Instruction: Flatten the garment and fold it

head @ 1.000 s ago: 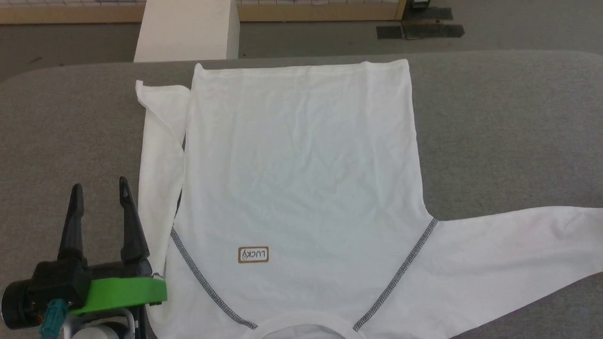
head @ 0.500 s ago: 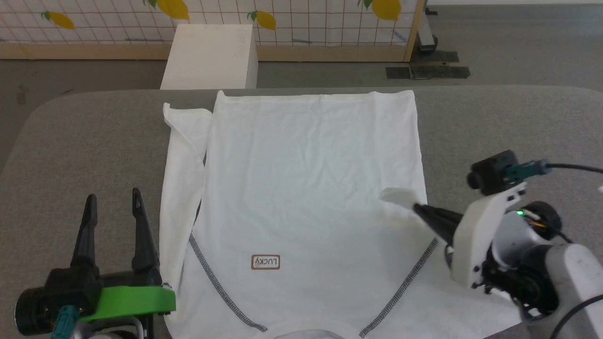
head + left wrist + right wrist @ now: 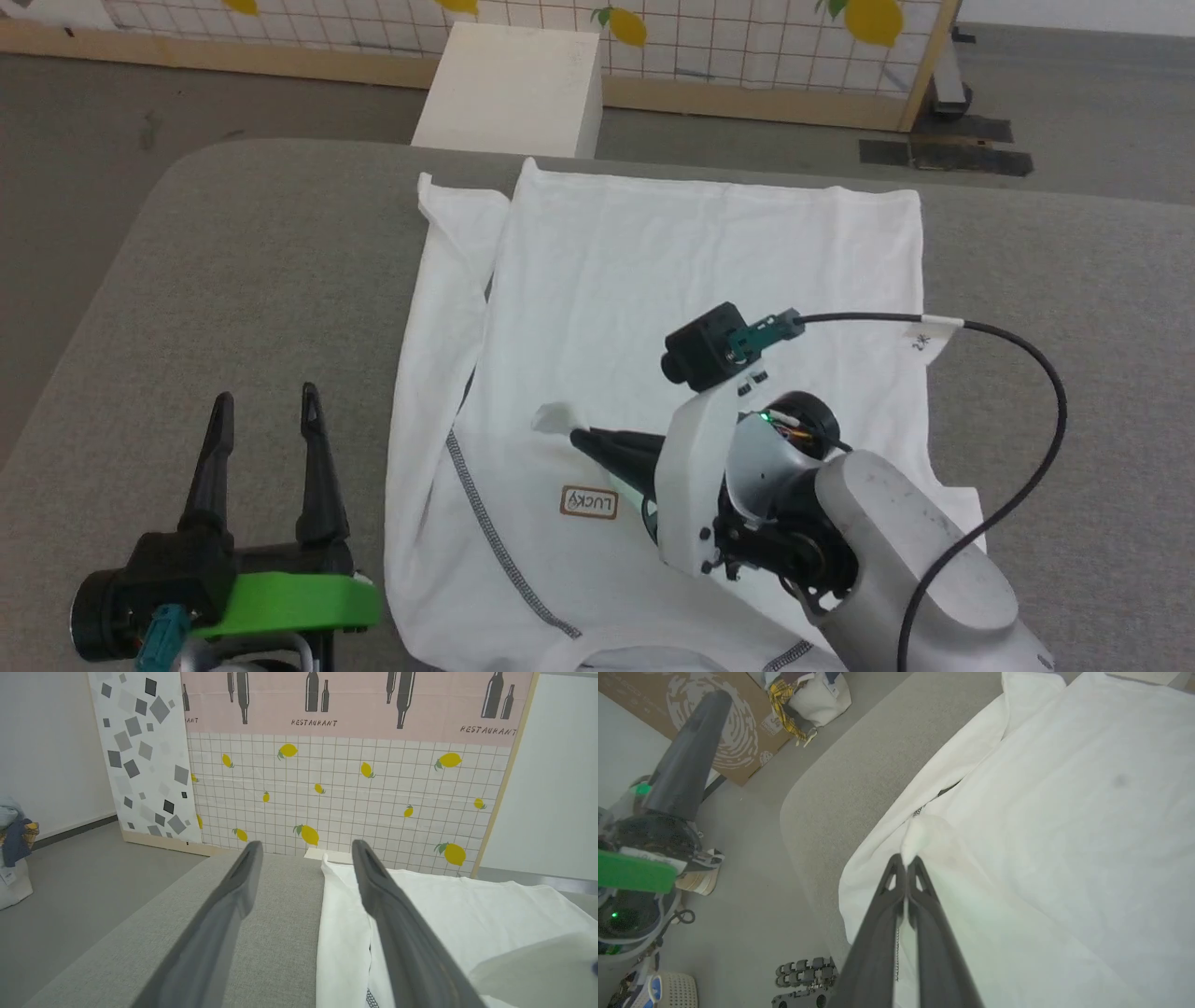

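My left end effector point(image 3: 266, 403) hovers wide open and empty over the grey worktop point(image 3: 187, 280), just beside the white long-sleeved shirt point(image 3: 672, 252). The shirt's body lies flat, one sleeve folded in along its side, collar nearest me. My right end effector point(image 3: 574, 435) is clamped on a bit of its white fabric over the chest, near the LUCKY patch point(image 3: 589, 503). A white box point(image 3: 513, 89) stands beyond the worktop.

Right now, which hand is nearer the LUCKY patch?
Right. The right hand, shut on shirt cloth, is beside the patch; the left hand, open, is over the table, past the shirt's edge.
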Controlling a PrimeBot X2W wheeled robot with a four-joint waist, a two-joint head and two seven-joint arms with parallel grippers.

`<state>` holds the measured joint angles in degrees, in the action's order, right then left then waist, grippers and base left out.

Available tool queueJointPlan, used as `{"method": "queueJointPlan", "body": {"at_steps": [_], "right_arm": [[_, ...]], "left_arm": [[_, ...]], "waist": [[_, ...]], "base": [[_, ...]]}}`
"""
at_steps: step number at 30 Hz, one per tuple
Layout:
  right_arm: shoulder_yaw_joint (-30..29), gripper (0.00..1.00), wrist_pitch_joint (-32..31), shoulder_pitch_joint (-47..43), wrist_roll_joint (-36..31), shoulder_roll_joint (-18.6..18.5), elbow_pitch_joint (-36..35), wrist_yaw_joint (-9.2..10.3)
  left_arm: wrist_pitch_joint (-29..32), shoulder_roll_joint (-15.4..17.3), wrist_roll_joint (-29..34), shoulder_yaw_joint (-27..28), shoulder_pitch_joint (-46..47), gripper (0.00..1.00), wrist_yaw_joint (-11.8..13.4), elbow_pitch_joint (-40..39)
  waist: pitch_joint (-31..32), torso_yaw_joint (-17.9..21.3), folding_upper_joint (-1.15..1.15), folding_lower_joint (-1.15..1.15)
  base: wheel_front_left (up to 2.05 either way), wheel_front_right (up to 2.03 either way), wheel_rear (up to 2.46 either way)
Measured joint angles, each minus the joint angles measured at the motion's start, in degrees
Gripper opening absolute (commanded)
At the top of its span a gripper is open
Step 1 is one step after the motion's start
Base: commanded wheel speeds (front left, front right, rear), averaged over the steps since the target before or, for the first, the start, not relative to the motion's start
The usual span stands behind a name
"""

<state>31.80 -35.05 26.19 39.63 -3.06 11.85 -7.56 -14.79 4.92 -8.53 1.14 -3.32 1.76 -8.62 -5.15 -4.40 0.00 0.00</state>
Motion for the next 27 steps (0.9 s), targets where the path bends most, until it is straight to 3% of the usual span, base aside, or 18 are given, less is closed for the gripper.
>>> {"method": "queueJointPlan", "body": {"at_steps": [8, 9, 10, 17, 21, 27], "right_arm": [[8.2, 0.02, 3.9, 8.5, 4.7, 0.3, 11.1, 0.00], [9.5, 0.33, 3.8, 9.1, 4.2, 0.1, 12.4, 0.00], [10.1, 1.00, 3.9, 9.5, 4.2, 0.1, 13.2, 0.00], [10.2, 1.00, 8.7, 13.7, 6.7, 0.2, 12.7, 0.00], [4.2, 1.00, 15.4, 16.2, 4.6, -0.1, 10.0, 0.00], [-9.9, 1.00, 27.9, 13.5, -8.3, -6.2, 4.4, -0.01]], "left_arm": [[0.0, -1.0, 0.0, -1.0, 1.1, 1.00, -0.5, 0.6], [0.0, -1.0, 0.0, -1.2, 1.4, 1.00, -0.6, 0.7], [0.0, -1.1, 0.0, -1.2, 1.5, 1.00, -0.6, 0.7], [0.0, -1.3, 0.2, -0.7, 1.9, 1.00, -0.7, 1.4], [0.0, -1.3, 0.5, -0.1, 2.2, 1.00, -1.2, 1.9], [0.0, -1.3, 0.8, 0.6, 2.2, 1.00, -1.7, 2.6]], "waist": [[-3.2, -3.6, 0.00, 0.00], [-3.7, -3.9, 0.00, 0.00], [-4.1, -4.2, 0.00, 0.00], [-5.9, -4.0, 0.00, 0.00], [-5.4, -2.6, 0.00, 0.00], [-3.3, 0.1, 0.00, 0.00]], "base": [[0.00, 0.00, 0.00], [0.00, 0.00, 0.00], [0.00, 0.00, 0.00], [0.00, 0.00, 0.00], [0.00, 0.00, 0.00], [0.00, 0.00, 0.00]]}}
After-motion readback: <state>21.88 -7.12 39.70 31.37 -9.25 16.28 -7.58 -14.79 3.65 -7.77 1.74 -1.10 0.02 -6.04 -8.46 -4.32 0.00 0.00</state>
